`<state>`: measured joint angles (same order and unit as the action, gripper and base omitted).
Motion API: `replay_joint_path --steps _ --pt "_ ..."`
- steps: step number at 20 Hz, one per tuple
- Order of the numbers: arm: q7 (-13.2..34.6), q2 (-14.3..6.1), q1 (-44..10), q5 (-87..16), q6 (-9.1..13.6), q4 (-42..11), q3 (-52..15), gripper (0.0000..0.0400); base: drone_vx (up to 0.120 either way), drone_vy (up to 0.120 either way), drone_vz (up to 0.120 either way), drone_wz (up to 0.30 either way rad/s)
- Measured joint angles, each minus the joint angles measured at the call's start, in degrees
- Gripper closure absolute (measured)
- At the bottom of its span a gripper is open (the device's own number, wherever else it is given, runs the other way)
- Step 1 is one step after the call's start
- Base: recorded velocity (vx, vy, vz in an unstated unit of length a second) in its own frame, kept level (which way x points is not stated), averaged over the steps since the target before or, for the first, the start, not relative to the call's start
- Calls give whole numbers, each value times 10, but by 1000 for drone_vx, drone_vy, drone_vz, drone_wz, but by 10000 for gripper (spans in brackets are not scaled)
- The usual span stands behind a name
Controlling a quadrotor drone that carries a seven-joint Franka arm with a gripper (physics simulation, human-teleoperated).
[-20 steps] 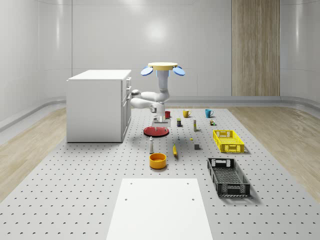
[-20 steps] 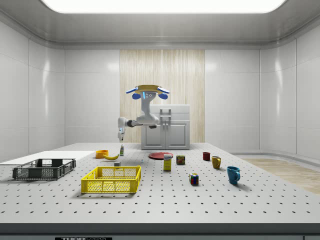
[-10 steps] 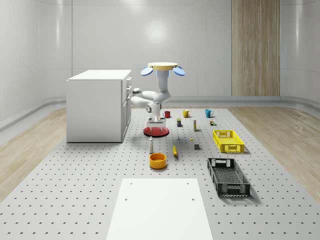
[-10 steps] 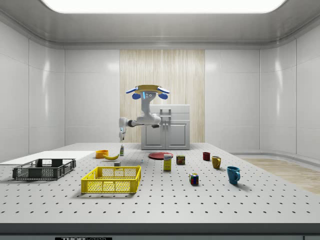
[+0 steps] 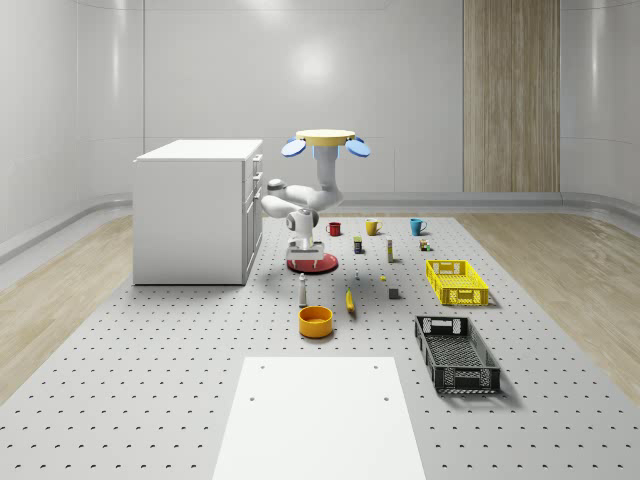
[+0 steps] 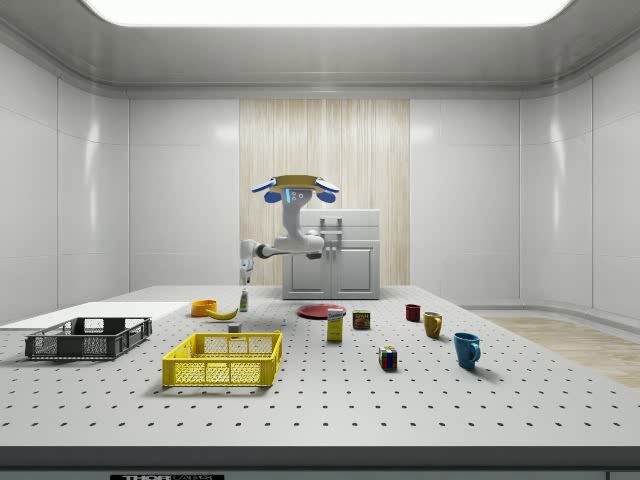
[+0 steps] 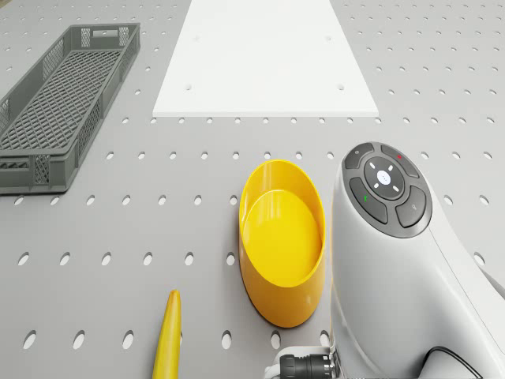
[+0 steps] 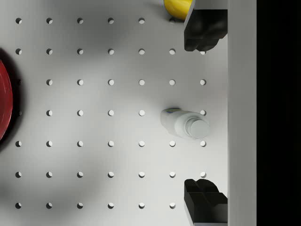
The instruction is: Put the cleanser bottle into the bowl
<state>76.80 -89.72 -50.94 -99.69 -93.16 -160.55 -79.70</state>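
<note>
Whole-scene view, L to R: white cabinet [image 5: 198, 210] at the view's left on the perforated table [image 5: 150, 380]. Drone [image 5: 325, 140] hovers just right of it, above the red plate [image 5: 312, 262], arm bent down w/ gripper [image 5: 303, 244] hanging over the cleanser bottle, well above the table. Cleanser bottle [image 5: 303, 290] stands upright in front of the plate, orange bowl [image 5: 315, 321] just nearer the camera, apart from the bottle, nothing in it. Banana [image 5: 350, 300] to the right of bottle and bowl. Further right, yellow basket [image 5: 456, 282] and black basket [image 5: 457, 353]. Cups in a row behind: red mug [image 5: 334, 228], yellow mug [image 5: 372, 227], blue mug [image 5: 417, 226].

Wrist view: bottle [image 8: 186, 124] seen from above, cap up, between the two dark fingertips [image 8: 205, 30], closer to neither by much. Fingers spread wide, holding nothing, no contact w/ bottle. Plate rim [image 8: 4, 106] well apart from it.

Side view: gripper [image 6: 243, 270] above the bottle [image 6: 243, 299], gap between them.
</note>
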Motion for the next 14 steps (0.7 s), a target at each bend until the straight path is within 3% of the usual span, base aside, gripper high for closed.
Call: replay_joint_path --steps 14 --pt "-9 -6 -22 -44 -31 36 52 0 0 0 0 0"
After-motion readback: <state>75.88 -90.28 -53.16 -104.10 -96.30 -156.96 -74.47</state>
